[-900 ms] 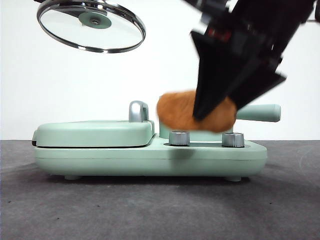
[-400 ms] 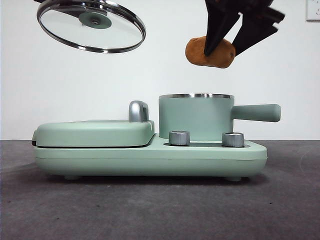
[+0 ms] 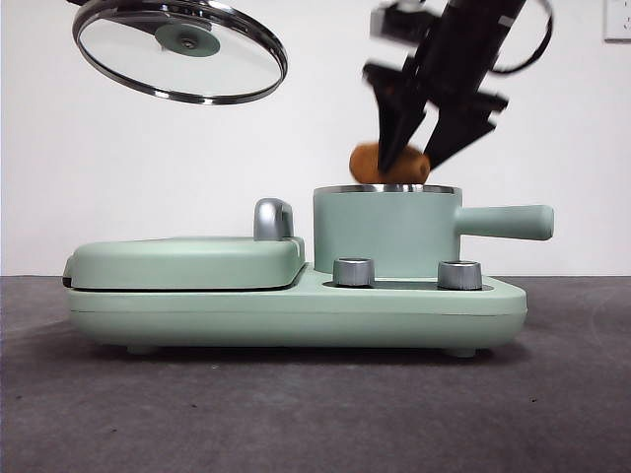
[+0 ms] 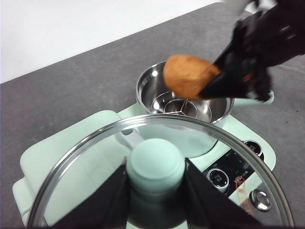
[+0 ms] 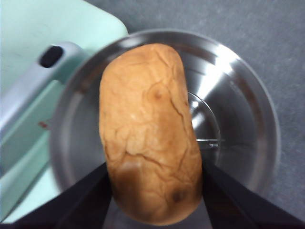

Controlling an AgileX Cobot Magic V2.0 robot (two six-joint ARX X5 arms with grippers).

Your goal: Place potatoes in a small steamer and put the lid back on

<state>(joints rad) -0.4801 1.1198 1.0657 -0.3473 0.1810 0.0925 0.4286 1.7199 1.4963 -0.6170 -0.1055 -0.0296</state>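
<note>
Above the mint-green cylindrical steamer pot [image 3: 386, 230], the right gripper [image 3: 422, 138] pinches the oval orange-brown potato [image 3: 379, 163] just over the steel rim. Off to the side, the left gripper [image 4: 155, 191] grips the round glass lid [image 3: 179, 49] by its green knob, held high. Lowering, release and lidding remain. A dark grey tabletop [image 3: 315, 414] meets a white wall.

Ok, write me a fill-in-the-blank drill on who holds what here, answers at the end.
1. The right gripper is shut on the ____.
2. The left gripper holds the lid by its ____.
3. The potato hangs just above the small steamer, whose inside is ____.
Answers: potato; knob; empty
</note>
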